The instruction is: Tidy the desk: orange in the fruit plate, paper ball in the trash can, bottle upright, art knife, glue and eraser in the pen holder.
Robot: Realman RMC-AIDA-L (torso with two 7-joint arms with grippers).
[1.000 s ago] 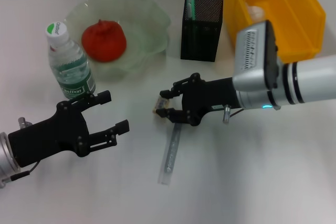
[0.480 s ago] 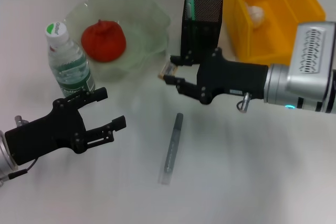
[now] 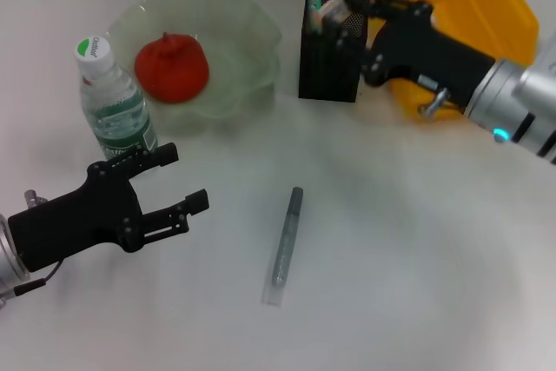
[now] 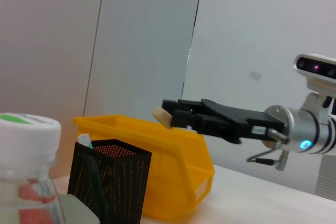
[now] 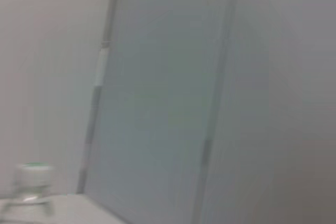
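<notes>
My right gripper (image 3: 347,8) hovers over the black mesh pen holder (image 3: 334,49), shut on a small pale eraser (image 3: 334,9). The left wrist view shows that eraser (image 4: 160,116) held above the holder (image 4: 107,182). A white and green glue stick (image 3: 314,2) stands inside the holder. The grey art knife (image 3: 285,245) lies flat on the table in the middle. An orange (image 3: 171,67) sits in the green glass fruit plate (image 3: 248,32). The bottle (image 3: 113,102) stands upright beside the plate. My left gripper (image 3: 184,180) hangs open near the front left. The paper ball is hidden.
The yellow bin (image 3: 486,6) stands at the back right, behind my right arm. White table surface stretches around the art knife. The right wrist view shows only a grey wall and the bottle (image 5: 31,184) far off.
My right gripper has lifted the eraser from the table's middle and carried it back to above the pen holder. The left arm has barely moved.
</notes>
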